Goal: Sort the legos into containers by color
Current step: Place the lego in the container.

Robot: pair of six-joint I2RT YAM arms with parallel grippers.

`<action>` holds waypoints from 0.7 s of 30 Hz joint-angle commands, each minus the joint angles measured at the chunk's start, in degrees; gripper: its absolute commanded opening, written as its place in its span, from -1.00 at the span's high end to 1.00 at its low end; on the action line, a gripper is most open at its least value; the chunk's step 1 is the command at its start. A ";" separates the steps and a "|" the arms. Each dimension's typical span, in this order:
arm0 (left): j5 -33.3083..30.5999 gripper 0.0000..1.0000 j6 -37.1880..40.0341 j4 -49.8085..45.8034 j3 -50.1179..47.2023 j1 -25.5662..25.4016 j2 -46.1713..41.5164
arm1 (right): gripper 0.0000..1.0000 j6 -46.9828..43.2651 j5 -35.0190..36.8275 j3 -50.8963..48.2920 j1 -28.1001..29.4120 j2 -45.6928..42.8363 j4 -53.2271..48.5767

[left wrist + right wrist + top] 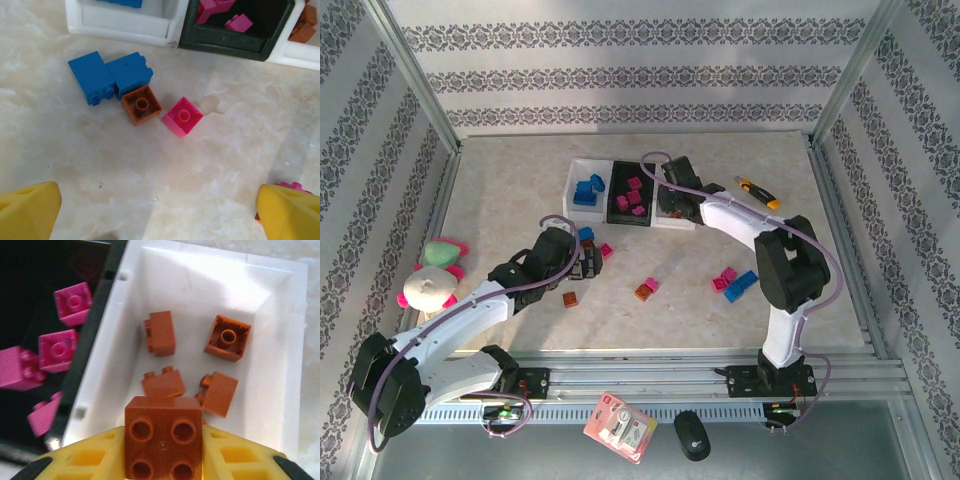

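Holding an orange-brown brick [162, 432] in my right claw [162, 462], I hover over the near end of the right white tray [280, 315], where four orange-brown bricks [160, 332] lie; I think the drop goes straight down. My left claw [157, 212] is spread wide, with loose bricks [141, 104] ahead of it.

On the left gripper [159, 212], we found the yellow fingertips [27, 212] cut off at the bottom corners of its wrist view. A pink lego [292, 185] lay mostly hidden behind one of them. The top edge cropped the left white tray [125, 25], the black tray [230, 44] and the right white tray [297, 60]. In the right wrist view, the orange brick [162, 430] clamped in the right gripper [162, 455] ran off the bottom edge with the fingers [85, 462]. From above, the right arm [740, 218] covered most of the right white tray, so we could not tell its contents there.
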 commanded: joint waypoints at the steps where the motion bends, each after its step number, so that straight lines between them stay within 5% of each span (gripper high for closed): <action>1: -0.64 -0.99 -3.80 -3.94 -0.96 0.31 0.12 | 0.31 -1.44 -0.50 3.58 -1.20 2.90 0.71; 11: 0.37 -0.97 -8.09 -15.61 -0.27 0.23 -0.34 | -0.35 -4.96 -1.38 1.45 -0.44 -5.34 0.82; 21: 4.00 -0.81 -13.14 -21.64 -0.56 0.05 5.05 | -0.54 -10.43 -5.84 -8.60 6.20 -18.40 1.28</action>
